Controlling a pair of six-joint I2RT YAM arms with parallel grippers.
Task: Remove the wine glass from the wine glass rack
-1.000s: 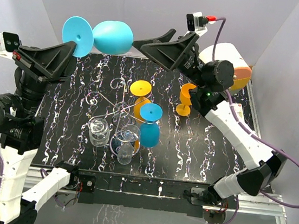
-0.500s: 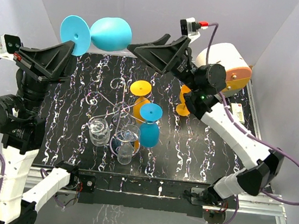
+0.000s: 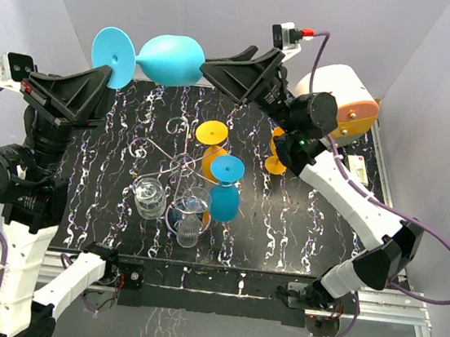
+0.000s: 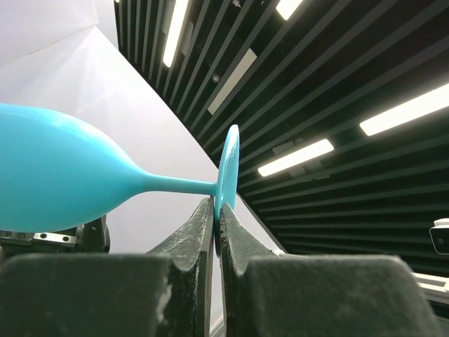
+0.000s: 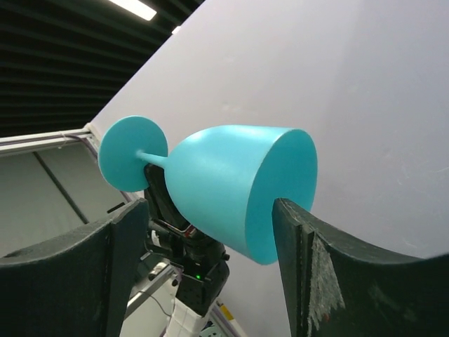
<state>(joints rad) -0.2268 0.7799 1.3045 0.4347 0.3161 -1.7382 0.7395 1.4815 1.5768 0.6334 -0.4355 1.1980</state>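
"Starting with the biggest thing, what is there?"

"A black marbled table. Near its middle stands the wine glass rack, which is silver wire with curled arms. An orange glass, a blue glass and two clear glasses sit close around it."

"And the wine glass itself?"

"The wine glass, light blue, is off the rack. It is held high above the table's far left part, lying sideways with its round foot to the left and its bowl to the right."

"Who holds it?"

"The left gripper pinches the edge of the foot between its fingers, which are closed tight on it. The right gripper is spread wide, with one finger outside the bowl and the other at its mouth. I cannot tell whether they touch the bowl."
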